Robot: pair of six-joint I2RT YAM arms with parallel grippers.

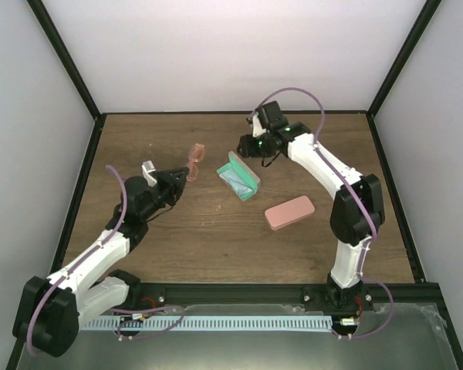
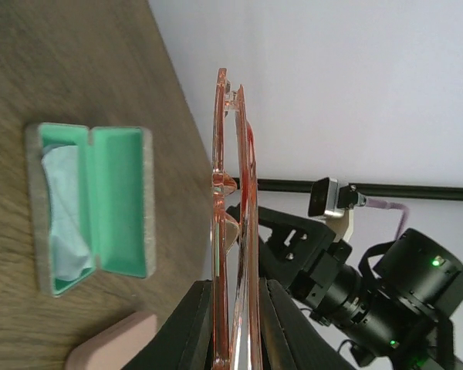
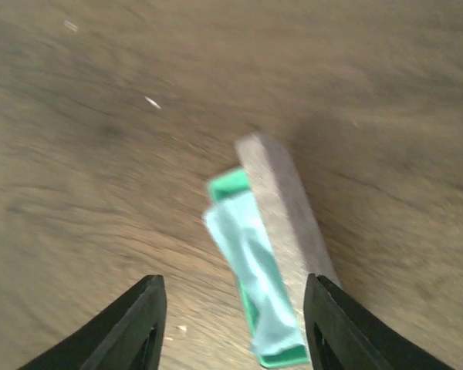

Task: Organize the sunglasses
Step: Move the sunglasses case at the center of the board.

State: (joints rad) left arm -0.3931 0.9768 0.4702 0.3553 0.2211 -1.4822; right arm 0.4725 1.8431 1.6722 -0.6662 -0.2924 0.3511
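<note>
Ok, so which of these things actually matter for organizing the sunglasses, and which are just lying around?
For the job: pink sunglasses, clamped in the left gripper; likely the open case, green inside.
Just lying about: closed pink case; blue cloth in the open case.

White arms [image 1: 92, 258], black joints [image 1: 355, 210], lilac cables [image 1: 296, 89].

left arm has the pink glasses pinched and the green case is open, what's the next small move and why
Probably swing the left gripper toward the open green case and lower the pink sunglasses into it. The gripper is shut on the frame, off the table, and the case lies open with only a blue cloth inside. The right gripper hangs open above it, so keep clear.
</note>
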